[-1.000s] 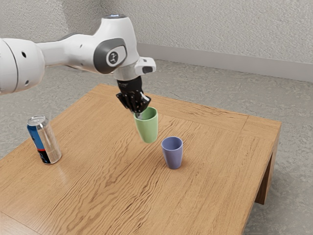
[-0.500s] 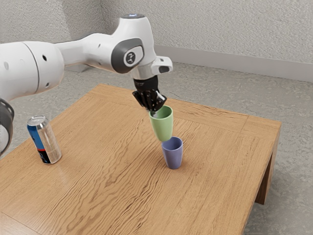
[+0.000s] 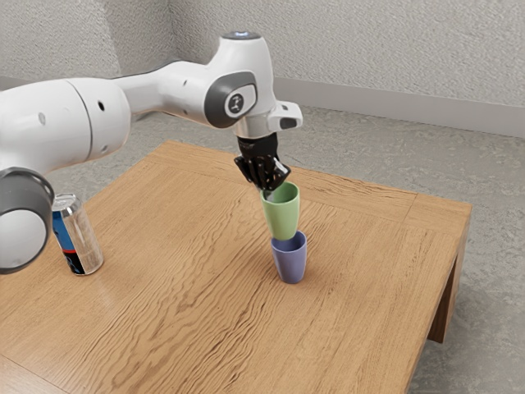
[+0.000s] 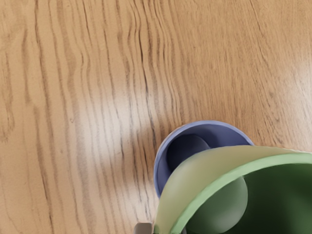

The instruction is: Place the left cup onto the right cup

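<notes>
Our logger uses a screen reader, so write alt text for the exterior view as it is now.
The black gripper holds a green cup by its rim directly above a purple cup standing on the wooden table, the green cup's base at the purple cup's mouth. A can stands apart at the exterior view's left.

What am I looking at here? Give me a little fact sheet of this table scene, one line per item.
Gripper: shut on the green cup's rim
Green cup: lifted off the table, base at the purple cup's mouth; contact unclear
Purple cup: upright on the table, empty
Can: standing at the exterior view's left, apart from the cups
Table: wood
Stacking: green cup not yet released
</notes>
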